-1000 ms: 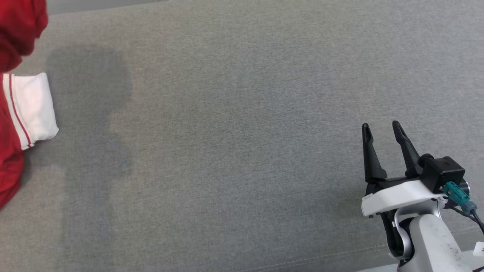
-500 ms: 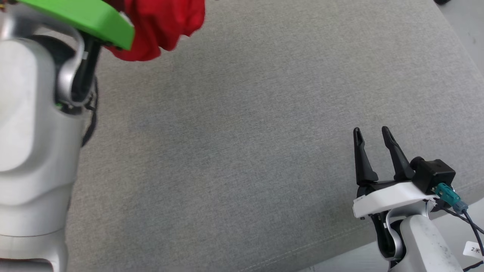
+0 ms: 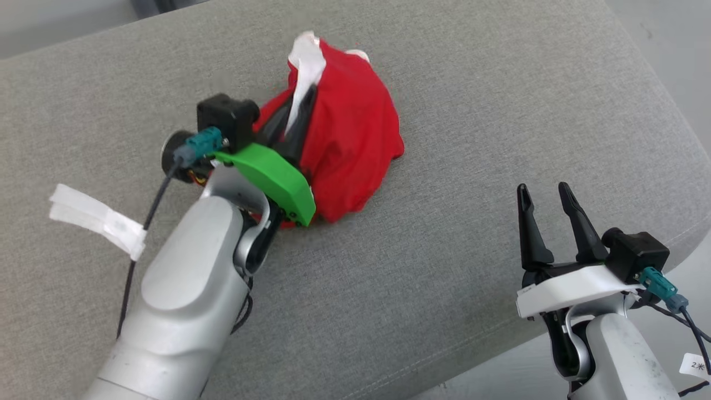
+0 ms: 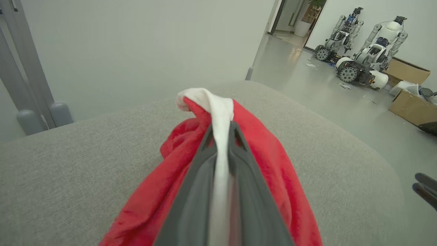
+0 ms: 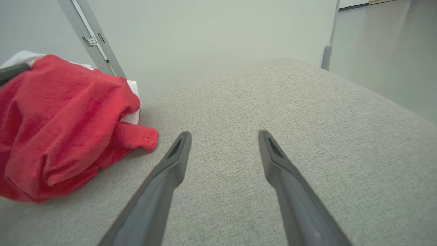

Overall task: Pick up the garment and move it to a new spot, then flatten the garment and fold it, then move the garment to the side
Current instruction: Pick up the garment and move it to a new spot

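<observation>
Now takes in the red garment (image 3: pixel 350 133) whole, heaped on the grey cushion (image 3: pixel 472 83); half a second ago only bunched at the head view's top edge, lowered since. Pinches its white trim (image 4: pixel 222 109) in the left hand (image 4: pixel 221 130). Keeps the right hand (image 3: pixel 544 191) spread, well right of the garment. Far beyond the garment, other robots (image 4: pixel 372 58) and cardboard boxes (image 4: pixel 409 106).
</observation>
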You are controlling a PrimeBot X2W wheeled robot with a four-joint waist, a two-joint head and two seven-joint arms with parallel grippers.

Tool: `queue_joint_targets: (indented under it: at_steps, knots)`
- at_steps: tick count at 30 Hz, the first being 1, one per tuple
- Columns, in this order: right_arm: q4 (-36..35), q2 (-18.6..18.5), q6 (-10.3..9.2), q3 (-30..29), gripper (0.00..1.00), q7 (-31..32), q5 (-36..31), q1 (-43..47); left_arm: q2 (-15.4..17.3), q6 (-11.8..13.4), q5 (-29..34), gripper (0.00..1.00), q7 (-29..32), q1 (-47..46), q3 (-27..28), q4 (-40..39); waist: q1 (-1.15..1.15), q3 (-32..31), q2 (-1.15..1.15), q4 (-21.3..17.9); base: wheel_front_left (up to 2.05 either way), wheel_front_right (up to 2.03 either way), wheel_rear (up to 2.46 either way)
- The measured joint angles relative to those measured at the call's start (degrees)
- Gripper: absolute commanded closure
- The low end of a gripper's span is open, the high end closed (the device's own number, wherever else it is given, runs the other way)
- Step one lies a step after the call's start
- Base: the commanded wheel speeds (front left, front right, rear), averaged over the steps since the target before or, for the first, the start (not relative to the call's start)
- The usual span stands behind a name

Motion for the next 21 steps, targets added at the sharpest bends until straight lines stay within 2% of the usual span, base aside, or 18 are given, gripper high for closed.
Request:
queue_joint_targets:
  at_steps: [1, 6, 12, 21]
  knots:
    - [0.0, 0.0, 0.0, 0.1, 0.0, 0.0, -0.1, 0.0, -0.2, 0.0, 0.0, 0.0, -0.7, 0.4, -0.6, 1.2, 0.0, -0.1, 0.0, 0.1, 0.0, 0.0, 0.0]
    - [-0.1, 0.0, 0.0, -0.2, 0.0, 0.0, -1.0, 0.2, -1.2, -0.2, -0.4, 0.0, -6.0, 0.3, -2.0, 4.6, 0.0, -1.4, 0.0, 1.7, 0.0, 0.0, 0.0]
    - [-0.9, 0.1, 0.0, -0.7, 0.0, 0.0, -2.3, 1.5, -0.3, 0.1, -0.4, 0.0, -10.2, -0.5, 0.2, 3.2, 0.0, -3.5, 0.0, 4.8, 0.0, 0.0, 0.0]
    - [-2.0, 0.1, 0.0, -1.0, 0.0, 0.0, -3.6, 3.2, 5.5, 3.5, 2.1, 0.0, -11.2, 6.9, 7.4, -5.9, 0.0, -6.8, 0.0, 10.4, 0.0, 0.0, 0.0]
